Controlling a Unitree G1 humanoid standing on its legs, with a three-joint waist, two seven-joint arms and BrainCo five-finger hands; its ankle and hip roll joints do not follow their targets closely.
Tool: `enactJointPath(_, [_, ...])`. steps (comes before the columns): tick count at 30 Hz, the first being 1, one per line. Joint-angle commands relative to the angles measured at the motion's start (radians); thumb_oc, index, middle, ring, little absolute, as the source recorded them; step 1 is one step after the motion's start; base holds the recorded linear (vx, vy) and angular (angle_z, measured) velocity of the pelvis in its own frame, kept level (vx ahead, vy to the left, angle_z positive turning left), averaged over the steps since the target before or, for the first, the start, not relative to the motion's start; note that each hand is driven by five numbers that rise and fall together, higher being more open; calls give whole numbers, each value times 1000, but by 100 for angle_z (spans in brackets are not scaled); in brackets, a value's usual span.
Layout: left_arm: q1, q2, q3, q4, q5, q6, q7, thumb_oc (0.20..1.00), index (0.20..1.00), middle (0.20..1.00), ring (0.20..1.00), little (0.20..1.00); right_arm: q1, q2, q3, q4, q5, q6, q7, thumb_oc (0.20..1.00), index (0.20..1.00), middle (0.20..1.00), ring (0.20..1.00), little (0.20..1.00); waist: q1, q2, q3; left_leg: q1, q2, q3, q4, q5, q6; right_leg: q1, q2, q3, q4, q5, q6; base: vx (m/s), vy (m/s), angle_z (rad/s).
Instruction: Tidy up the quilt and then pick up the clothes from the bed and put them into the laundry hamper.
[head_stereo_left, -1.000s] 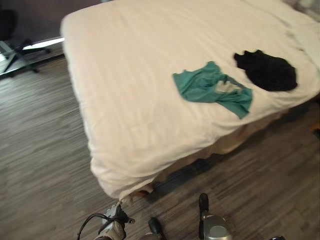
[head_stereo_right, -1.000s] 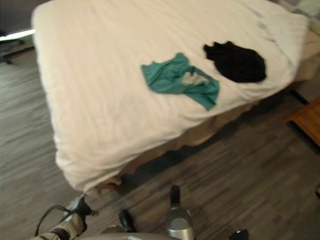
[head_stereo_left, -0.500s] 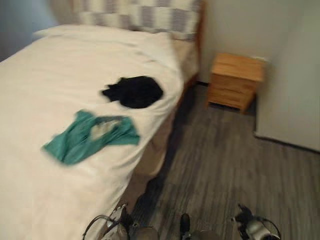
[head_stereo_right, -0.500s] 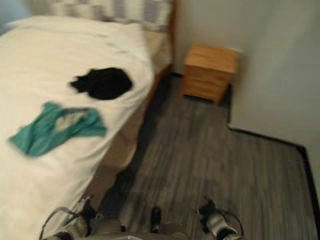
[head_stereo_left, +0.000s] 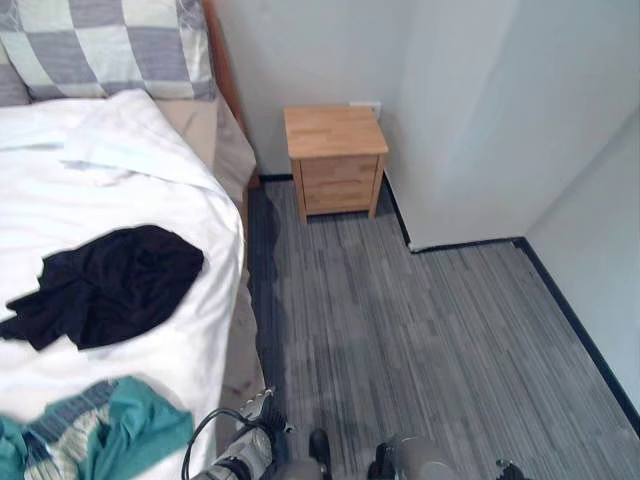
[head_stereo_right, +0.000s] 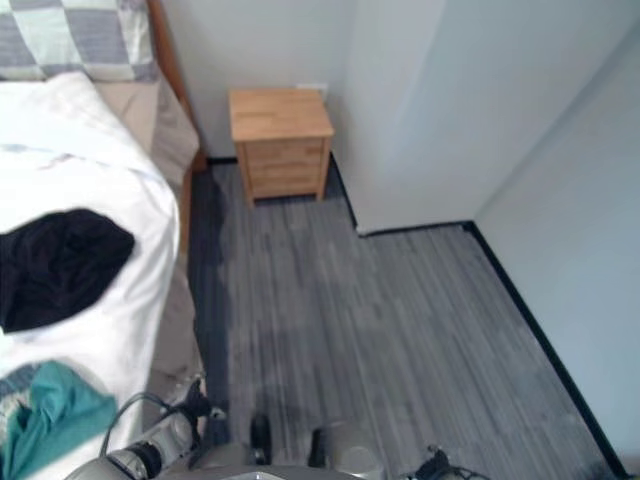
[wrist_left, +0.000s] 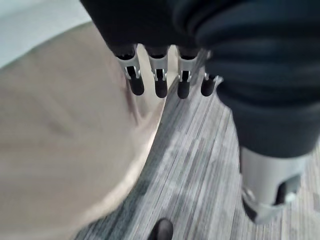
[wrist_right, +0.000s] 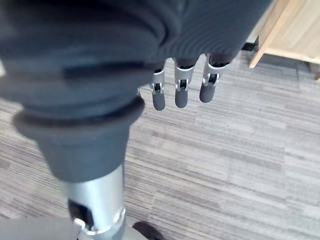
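The left robot hand (wrist_left: 159, 75) hangs with its fingers straight and relaxed, holding nothing, its dark tips pointing down at the grey striped floor (head_stereo_left: 420, 330) with the tan side of the bed (wrist_left: 60, 145) just beside it. The right robot hand (wrist_right: 181, 85) hangs the same way, fingers loose and apart and empty, above the floor, with a corner of the wooden nightstand (head_stereo_left: 334, 157) showing beyond its fingertips. Past the left robot hand, on the bed, the white quilt (head_stereo_left: 120, 190) lies spread over the mattress. Nearest that hand, at the edge of the quilt, lies a crumpled teal garment (head_stereo_left: 130, 430) with a pale striped patch. Farther from the hand, a black garment (head_stereo_left: 110, 283) lies bunched on the quilt, apart from the teal one. Beyond it, at the head of the bed, a grey-and-white checked pillow (head_stereo_left: 100, 45) leans against the wooden headboard (head_stereo_left: 222, 70). The nightstand stands just beside the bed's head, against the pale wall (head_stereo_left: 480, 110), well away from both hands.
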Motion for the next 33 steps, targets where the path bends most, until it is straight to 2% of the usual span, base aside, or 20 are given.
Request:
enactJointPath(1, [-14, 43, 13, 6, 39, 6, -3, 1000, 1000, 1000, 1000, 1000, -74, -15, -32, -7, 24, -20, -20, 1000, 1000, 1000, 1000, 1000, -11, -6, 38, 120, 35, -5, -29, -122, -115, 47, 18, 5, -410, 128, 69, 377, 14, 57])
enactJointPath(2, [-14, 43, 13, 6, 40, 6, -3, 1000, 1000, 1000, 1000, 1000, -74, -15, -32, -7, 24, -20, -20, 1000, 1000, 1000, 1000, 1000, -12, -5, 38, 120, 36, -7, -29, -120, -116, 51, 19, 3, -419, 133, 69, 650, -9, 73])
enactJointPath(3, [-10, 47, 17, 29, 82, 13, -10, 1000, 1000, 1000, 1000, 1000, -61, -13, -45, -3, 31, -15, -20, 1000, 1000, 1000, 1000, 1000, -36, 1, 27, 182, 32, -5, -48, -165, -133, 16, 4, -65, -587, 186, 86, 654, -11, 69])
enactJointPath(4, [-5, 50, 21, 40, 99, 15, -14, 1000, 1000, 1000, 1000, 1000, -57, -13, -47, 0, 31, -16, -21, 1000, 1000, 1000, 1000, 1000, -50, 11, 24, 218, 36, 0, -40, -192, -140, -6, -4, -87, -603, 194, 91, 846, -26, 82])
enactJointPath(6, [18, 50, 21, 53, 127, 14, -17, 1000, 1000, 1000, 1000, 1000, -35, -12, -47, 12, 26, -14, -13, 1000, 1000, 1000, 1000, 1000, -54, 26, 10, 234, 44, -6, 67, -189, -163, 38, 6, -105, -617, 213, 62, 637, -31, 55])
enactJointPath(8, [33, 50, 33, 48, 118, 15, -26, 1000, 1000, 1000, 1000, 1000, -27, -22, -53, 17, 24, -14, -6, 1000, 1000, 1000, 1000, 1000, -59, 41, -1, 162, 68, 22, 352, -52, -232, 105, 18, -116, -621, 215, 27, 588, -101, 6])
enactJointPath(10, [44, 63, 42, 9, 86, 11, -22, 1000, 1000, 1000, 1000, 1000, -25, -42, -65, 15, 26, -5, -10, 1000, 1000, 1000, 1000, 1000, -24, 9, 33, -30, 64, 2, 726, 63, -249, 184, 0, -108, -628, 205, -16, 338, -138, 24])
enactJointPath(11, [44, 64, 42, 9, 86, 11, -22, 1000, 1000, 1000, 1000, 1000, -25, -42, -65, 15, 26, -5, -10, 1000, 1000, 1000, 1000, 1000, -25, 9, 32, -31, 64, 1, 726, 64, -249, 182, -1, -109, -627, 205, -16, 400, -146, -2])
enactJointPath(12, [25, 66, 48, -22, 28, 7, 6, 1000, 1000, 1000, 1000, 1000, -52, -48, -58, 4, 39, -8, -17, 1000, 1000, 1000, 1000, 1000, 17, -24, 71, -177, 75, 8, 855, 6, -207, 259, -15, -82, -646, 178, -30, 455, -85, -42])
enactJointPath(14, [14, 55, 47, -44, 0, 1, 21, 1000, 1000, 1000, 1000, 1000, -69, -45, -34, -1, 34, -9, -13, 1000, 1000, 1000, 1000, 1000, 53, -27, 72, -248, 76, 24, 741, -26, -187, 318, -27, -53, -678, 145, -19, 590, 35, -67])
enactJointPath(16, [20, 47, 53, -66, -19, -13, 30, 1000, 1000, 1000, 1000, 1000, -80, -51, -11, 0, 18, -15, -5, 1000, 1000, 1000, 1000, 1000, 86, -8, 54, -250, 65, 48, 419, -51, -167, 369, -34, -31, -708, 118, 5, 614, 218, -52])
enactJointPath(18, [27, 35, 46, -68, -4, -16, 18, 1000, 1000, 1000, 1000, 1000, -78, -56, -4, 1, -3, -18, -10, 1000, 1000, 1000, 1000, 1000, 104, 14, 27, -214, 68, 110, 115, 22, -170, 413, -40, -47, -712, 85, 21, 540, 200, -55])
enactJointPath(19, [26, 29, 44, -66, 7, -13, 8, 1000, 1000, 1000, 1000, 1000, -80, -58, -5, -2, -11, -18, -13, 1000, 1000, 1000, 1000, 1000, 99, 19, 19, -213, 81, 186, 94, 33, -169, 436, -34, -65, -712, 66, 22, 308, 90, -39])
enactJointPath(22, [42, 24, 42, -60, 16, -2, 1, 1000, 1000, 1000, 1000, 1000, -85, -53, 4, -6, -22, -10, -12, 1000, 1000, 1000, 1000, 1000, 108, 16, 1, -179, 68, 239, 76, 29, -140, 450, -32, -69, -662, 41, 26, 390, 155, 5])
enactJointPath(23, [51, 20, 45, -28, 20, 4, -4, 1000, 1000, 1000, 1000, 1000, -89, -38, 1, -6, -37, -12, -17, 1000, 1000, 1000, 1000, 1000, 118, 2, -7, -128, 27, 193, 53, 1, -101, 395, -58, -93, -418, 54, 61, 582, 311, 7])
enactJointPath(25, [58, 19, 60, -20, 13, 16, 6, 1000, 1000, 1000, 1000, 1000, -100, -30, 2, -16, -48, -1, -11, 1000, 1000, 1000, 1000, 1000, 108, 8, 16, -55, 12, 183, 33, -30, -65, 281, -110, -82, -150, 161, 112, 347, 244, -12])
enactJointPath(26, [57, 19, 61, -20, 14, 16, 6, 1000, 1000, 1000, 1000, 1000, -100, -30, 2, -15, -48, -1, -11, 1000, 1000, 1000, 1000, 1000, 109, 10, 14, -59, 14, 184, 33, -29, -65, 277, -108, -81, -150, 164, 112, 345, 156, 36])
enactJointPath(27, [54, 27, 85, -19, -26, 21, 17, 1000, 1000, 1000, 1000, 1000, -110, -20, -4, -21, -46, -3, -18, 1000, 1000, 1000, 1000, 1000, 100, 20, 34, 5, 19, 128, -2, -36, -54, 166, -105, -57, 34, 191, 98, 355, 65, 71])
enactJointPath(32, [47, 40, 91, -9, -42, 13, 30, 1000, 1000, 1000, 1000, 1000, -108, -20, 17, -8, -58, 4, -22, 1000, 1000, 1000, 1000, 1000, 89, 2, 43, 48, 25, -29, -3, -59, -65, 106, -47, 11, -195, 116, 66, 304, -109, 184])
enactJointPath(33, [45, 44, 92, -6, -46, 6, 33, 1000, 1000, 1000, 1000, 1000, -108, -23, 22, 0, -62, 6, -23, 1000, 1000, 1000, 1000, 1000, 82, -12, 45, 52, 18, -75, 2, -71, -72, 119, -40, 88, -364, 122, 67, 240, -172, 211])
